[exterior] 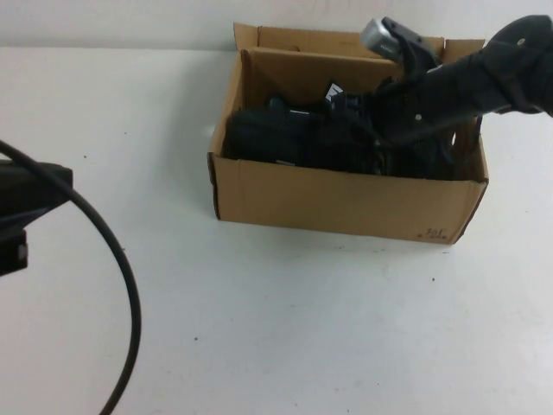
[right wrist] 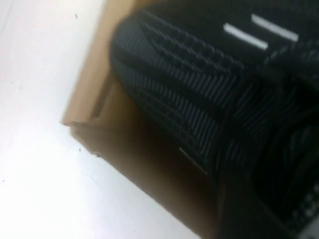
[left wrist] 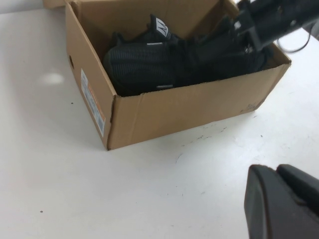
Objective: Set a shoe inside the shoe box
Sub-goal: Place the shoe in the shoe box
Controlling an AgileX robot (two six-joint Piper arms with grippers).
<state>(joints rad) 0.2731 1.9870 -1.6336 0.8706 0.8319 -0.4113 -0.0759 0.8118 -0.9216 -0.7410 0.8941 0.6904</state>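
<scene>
The black knit shoe (exterior: 276,138) lies inside the brown cardboard shoe box (exterior: 346,203) at the back middle of the table, its toe toward the box's left end. It also shows in the left wrist view (left wrist: 144,62) with its white tongue label up, and close up in the right wrist view (right wrist: 199,99). My right gripper (exterior: 359,121) reaches down into the box from the right and sits over the shoe's heel half. My left gripper (left wrist: 276,172) is shut and empty, high over the table well left of the box, and shows at the left edge of the high view (exterior: 17,216).
The box's flap lid (exterior: 346,39) stands open at the back. A black cable (exterior: 121,285) loops from the left arm over the near left of the table. The box's end wall carries an orange and white label (left wrist: 92,102).
</scene>
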